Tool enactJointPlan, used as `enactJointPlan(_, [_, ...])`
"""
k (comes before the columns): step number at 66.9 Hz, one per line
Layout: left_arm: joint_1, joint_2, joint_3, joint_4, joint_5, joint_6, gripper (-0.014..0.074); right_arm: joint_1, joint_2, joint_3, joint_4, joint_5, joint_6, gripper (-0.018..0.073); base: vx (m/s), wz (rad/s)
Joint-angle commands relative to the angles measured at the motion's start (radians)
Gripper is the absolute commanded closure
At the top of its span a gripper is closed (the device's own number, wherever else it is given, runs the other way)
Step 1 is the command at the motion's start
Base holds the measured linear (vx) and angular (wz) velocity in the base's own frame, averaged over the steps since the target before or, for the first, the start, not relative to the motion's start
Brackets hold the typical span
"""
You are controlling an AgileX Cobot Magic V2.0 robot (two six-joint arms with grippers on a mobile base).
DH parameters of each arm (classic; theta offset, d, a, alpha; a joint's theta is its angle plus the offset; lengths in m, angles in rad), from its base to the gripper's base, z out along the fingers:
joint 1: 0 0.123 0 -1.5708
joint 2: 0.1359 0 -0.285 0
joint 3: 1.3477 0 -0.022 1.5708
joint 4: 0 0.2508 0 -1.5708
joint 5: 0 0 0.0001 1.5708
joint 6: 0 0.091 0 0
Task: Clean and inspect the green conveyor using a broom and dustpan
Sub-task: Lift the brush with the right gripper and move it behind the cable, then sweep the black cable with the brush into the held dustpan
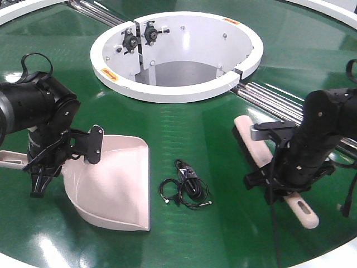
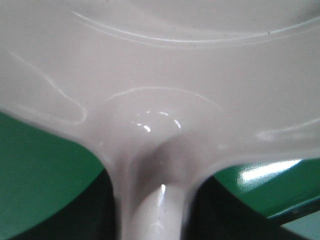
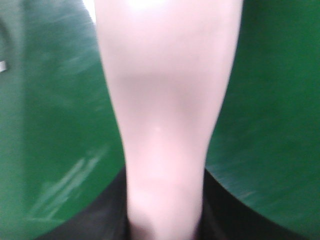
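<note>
Exterior front-facing view: left claw (image 1: pixel 40 167) pinches the dustpan (image 1: pixel 117 184) left of the black cable tangle (image 1: pixel 187 190), right claw (image 1: pixel 276 181) pinches the broom (image 1: pixel 252 139) right of it; I'd press the pan lip flat on the green conveyor (image 1: pixel 184 128) and sweep low toward it.

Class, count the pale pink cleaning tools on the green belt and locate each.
2. The dustpan lies front left, its handle in the left gripper; the broom lies on the right, its handle in the right gripper. None looks hidden.
</note>
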Motion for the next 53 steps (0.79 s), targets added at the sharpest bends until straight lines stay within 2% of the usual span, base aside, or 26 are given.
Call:
enactJointPlan(1, [-0.008, -0.046, -0.028, 0.017, 0.003, -0.011, 0.0603, 0.062, -0.043, -0.029, -0.022, 0.002, 0.075, 0.0564, 0.0, 0.0])
enactJointPlan(15, [-0.008, -0.046, -0.028, 0.017, 0.003, -0.011, 0.0603, 0.163, -0.022, -0.029, -0.037, 0.037, 0.194, 0.0564, 0.0, 0.0])
enactJointPlan(53, [-0.008, -0.046, -0.028, 0.017, 0.003, -0.011, 0.0603, 0.315, 0.146, -0.196, -0.085, 0.267, 0.403, 0.0564, 0.0, 0.0])
